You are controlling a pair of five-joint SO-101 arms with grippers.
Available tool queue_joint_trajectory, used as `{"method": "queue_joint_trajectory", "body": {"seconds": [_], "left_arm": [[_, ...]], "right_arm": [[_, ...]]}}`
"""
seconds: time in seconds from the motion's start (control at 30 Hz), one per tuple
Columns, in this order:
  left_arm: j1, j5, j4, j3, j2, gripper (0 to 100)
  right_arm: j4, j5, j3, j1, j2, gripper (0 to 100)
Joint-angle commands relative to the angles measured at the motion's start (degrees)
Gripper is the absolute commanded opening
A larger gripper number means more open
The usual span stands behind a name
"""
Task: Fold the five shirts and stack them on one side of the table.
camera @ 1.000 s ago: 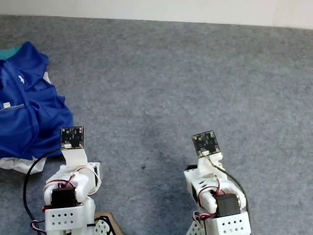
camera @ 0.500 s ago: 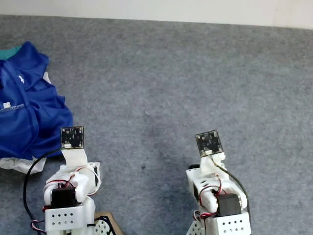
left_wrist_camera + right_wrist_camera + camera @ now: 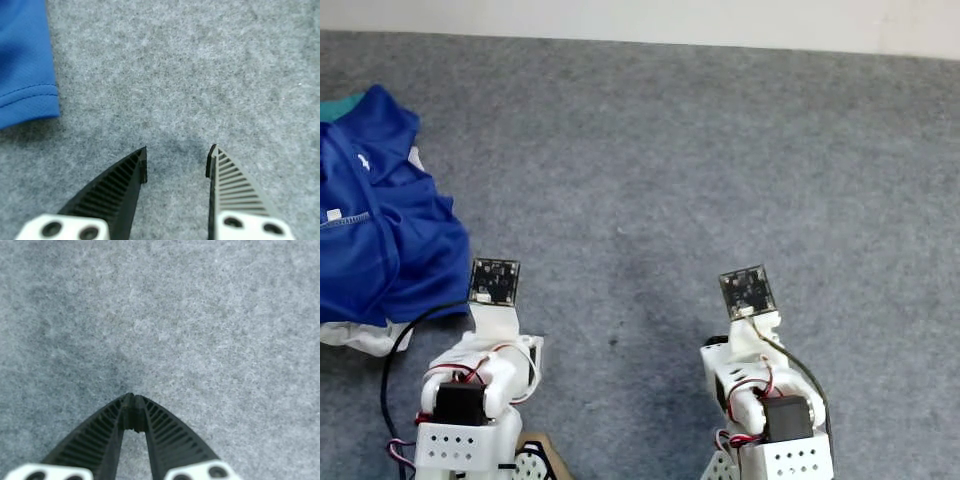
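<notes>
A crumpled blue shirt (image 3: 375,220) lies at the left edge of the grey felt table (image 3: 720,150), heaped over a white cloth (image 3: 355,335), with a strip of teal cloth (image 3: 340,107) showing at its far side. The left arm (image 3: 480,385) stands just beside this heap and the right arm (image 3: 760,395) well apart from it. The left gripper (image 3: 176,154) hangs over bare felt, jaws apart with nothing between them, near the shirt's hem. The right gripper (image 3: 134,401) has its tips pressed together, holding nothing
</notes>
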Motion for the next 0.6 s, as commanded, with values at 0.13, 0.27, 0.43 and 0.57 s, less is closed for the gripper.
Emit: {"method": "queue_joint_trajectory", "body": {"seconds": [0.13,0.27,0.43,0.57], "left_arm": [[-1.5,-0.4,0.3,0.7,0.3,21],[-6.0,-0.4,0.4,0.2,0.3,21],[-12.1,-0.3,0.5,-0.9,0.3,21],[-12.0,-0.2,0.6,-1.0,0.3,21]], "right_arm": [[0.1,-0.3,7.3,2.6,-0.6,1.2],[-0.1,-0.2,7.0,6.0,-0.6,1.2],[-0.3,-0.1,6.9,7.3,-0.7,1.2],[0.0,-0.1,7.0,8.9,-0.7,1.2]]}}
